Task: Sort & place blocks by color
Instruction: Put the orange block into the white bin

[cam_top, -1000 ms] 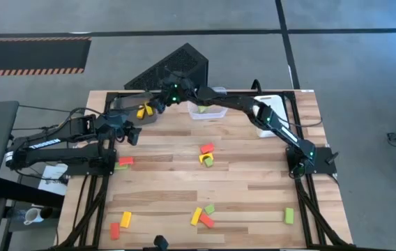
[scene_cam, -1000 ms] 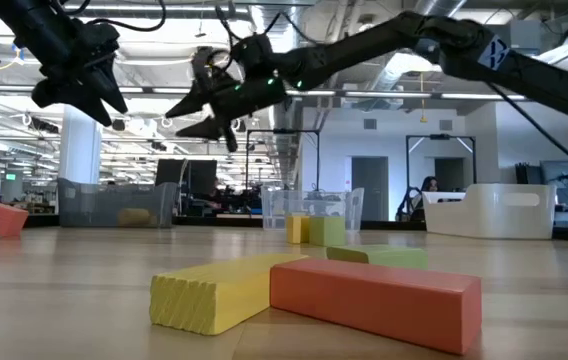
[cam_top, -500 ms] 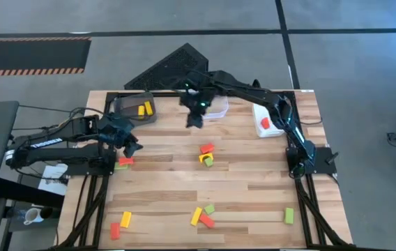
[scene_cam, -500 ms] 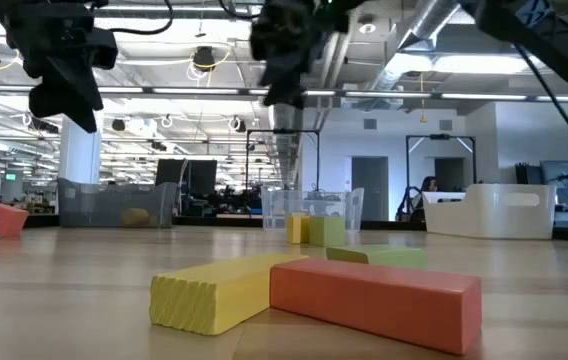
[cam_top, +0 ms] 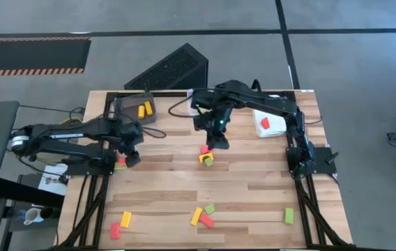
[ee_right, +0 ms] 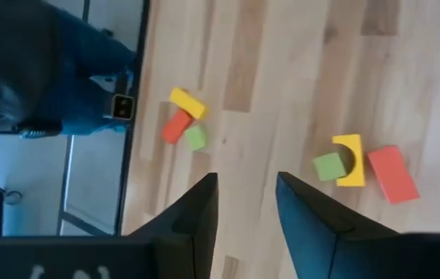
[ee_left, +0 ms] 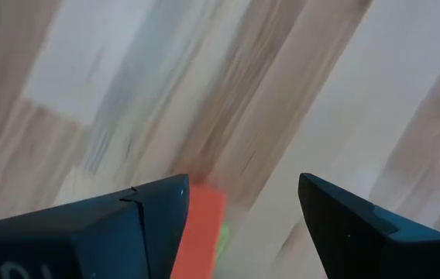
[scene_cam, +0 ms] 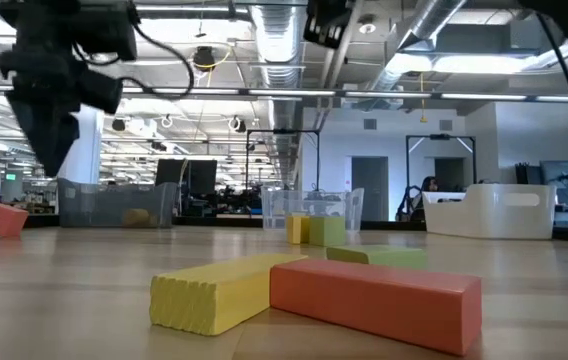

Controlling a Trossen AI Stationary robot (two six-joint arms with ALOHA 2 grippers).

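Blocks lay scattered over the wooden worktop (cam_top: 254, 188) in several small groups. My left hand (cam_top: 132, 155) hung low near the left edge, fingers spread apart with nothing between them, just above a red block (ee_left: 201, 232) that had a green one (ee_left: 221, 239) touching its side. My right hand (cam_top: 219, 141) was over the middle of the worktop, released and empty, its two fingers parted. Just beside it lay a cluster: a red block (cam_top: 205, 148), a yellow arch-shaped block (cam_top: 203, 157) and a small green block (cam_top: 209, 162) touching the arch. In my right wrist view the same three showed, the green one (ee_right: 328, 166) sitting in the hollow of the yellow arch (ee_right: 350, 160), the red one (ee_right: 393, 173) next to it.

Near the front edge another group lay together: a yellow block (cam_top: 196, 215), a red block (cam_top: 206, 222) and a green block (cam_top: 210, 208). Far to the front left were one more yellow block (cam_top: 125, 220) and one red block (cam_top: 114, 231), near each other. A single green block (cam_top: 288, 215) stood alone at the front right.

At the back, a dark bin (cam_top: 120, 107) held two yellow blocks (cam_top: 145, 109), and a white bin (cam_top: 276, 125) held a red block (cam_top: 265, 123).
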